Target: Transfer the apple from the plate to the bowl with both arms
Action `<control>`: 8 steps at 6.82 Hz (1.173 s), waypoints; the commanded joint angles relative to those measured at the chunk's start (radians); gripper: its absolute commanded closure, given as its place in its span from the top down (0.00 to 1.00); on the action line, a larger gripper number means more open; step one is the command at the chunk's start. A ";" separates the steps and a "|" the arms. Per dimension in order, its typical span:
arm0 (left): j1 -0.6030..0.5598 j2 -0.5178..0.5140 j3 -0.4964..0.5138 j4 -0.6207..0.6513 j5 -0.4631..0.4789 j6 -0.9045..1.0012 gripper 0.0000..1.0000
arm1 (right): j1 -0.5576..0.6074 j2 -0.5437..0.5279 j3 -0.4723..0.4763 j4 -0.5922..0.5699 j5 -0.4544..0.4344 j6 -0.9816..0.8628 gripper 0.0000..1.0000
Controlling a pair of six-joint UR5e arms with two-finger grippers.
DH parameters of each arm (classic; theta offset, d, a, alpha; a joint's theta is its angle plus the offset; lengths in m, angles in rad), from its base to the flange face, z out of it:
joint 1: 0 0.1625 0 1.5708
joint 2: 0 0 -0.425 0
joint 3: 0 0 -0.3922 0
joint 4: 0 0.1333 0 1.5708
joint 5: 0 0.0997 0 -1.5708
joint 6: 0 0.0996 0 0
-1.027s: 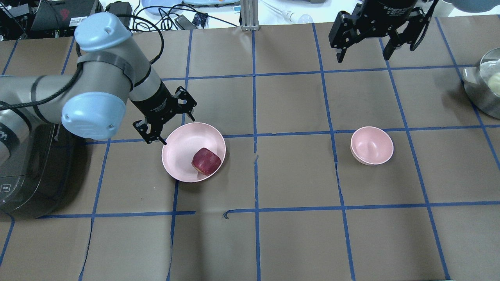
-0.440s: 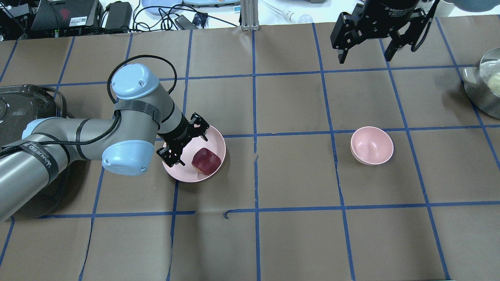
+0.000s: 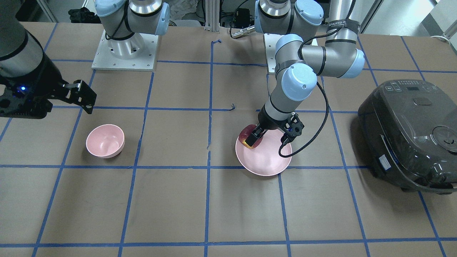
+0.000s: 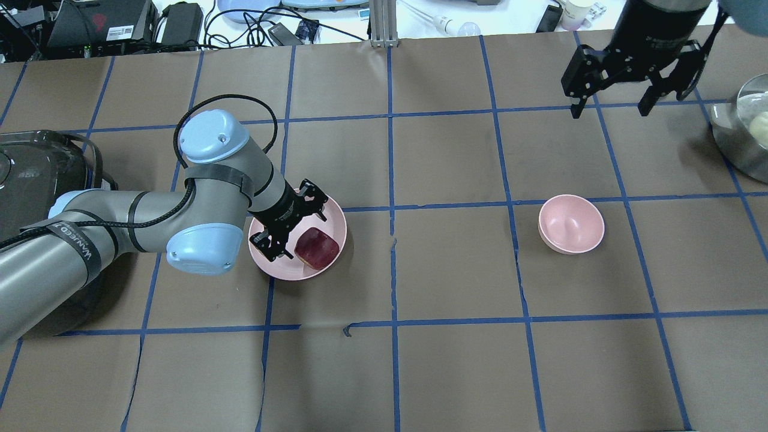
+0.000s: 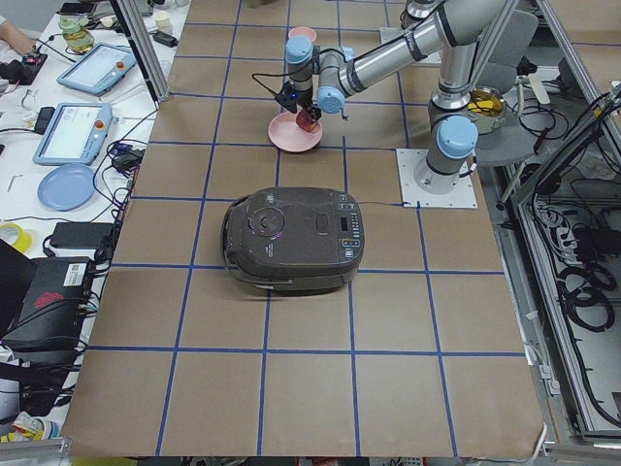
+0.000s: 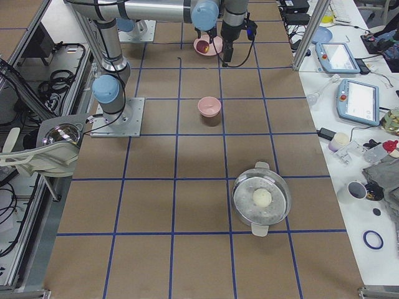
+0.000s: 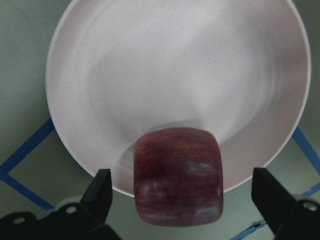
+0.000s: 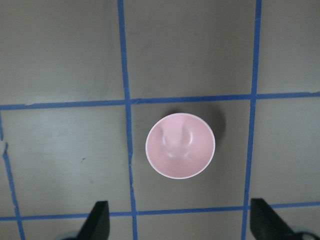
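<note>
The dark-red apple (image 4: pixel 317 247) lies on the right part of the pale-pink plate (image 4: pixel 300 273), left of the table's centre. My left gripper (image 4: pixel 300 237) is open and low over the plate. In the left wrist view its fingers (image 7: pixel 102 192) stand on either side of the apple (image 7: pixel 177 182) without touching it, above the plate (image 7: pixel 175 75). The small pink bowl (image 4: pixel 571 224) stands empty to the right. My right gripper (image 4: pixel 609 111) is open and empty, high beyond the bowl; the bowl (image 8: pixel 180 146) shows below it in the right wrist view.
A black rice cooker (image 3: pixel 410 135) stands on my left side, close to the left arm. A steel pot (image 4: pixel 744 132) with a glass lid stands at the right edge. Cables and devices lie past the far edge.
My left arm has swung right and lowered, bringing its open gripper from the plate's left rim to around the apple. My right gripper has shifted right. Apple, plate and bowl have not moved.
</note>
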 commanded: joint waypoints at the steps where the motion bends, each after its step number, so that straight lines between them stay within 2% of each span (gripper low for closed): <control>1: 0.000 -0.023 0.000 0.018 -0.004 -0.001 1.00 | -0.091 0.050 0.219 -0.211 -0.016 -0.099 1.00; 2: 0.000 -0.038 -0.002 0.026 -0.004 0.001 1.00 | -0.122 0.106 0.288 -0.329 -0.016 -0.101 1.00; 3: -0.002 -0.046 -0.002 0.029 -0.002 0.001 1.00 | -0.130 0.136 0.352 -0.427 -0.017 -0.112 0.90; 4: -0.002 -0.052 -0.003 0.030 -0.004 0.002 0.98 | -0.133 0.144 0.408 -0.489 -0.016 -0.124 0.75; 5: -0.002 -0.062 -0.003 0.030 -0.028 0.008 0.84 | -0.133 0.156 0.464 -0.552 -0.016 -0.126 0.61; 6: -0.004 -0.067 -0.003 0.030 -0.030 0.011 0.71 | -0.133 0.156 0.498 -0.595 -0.016 -0.140 0.41; 7: -0.004 -0.067 -0.005 0.030 -0.031 0.013 0.44 | -0.133 0.156 0.502 -0.595 -0.014 -0.141 0.09; 8: -0.002 -0.061 0.001 0.035 -0.031 0.058 0.16 | -0.133 0.156 0.499 -0.602 -0.013 -0.175 0.00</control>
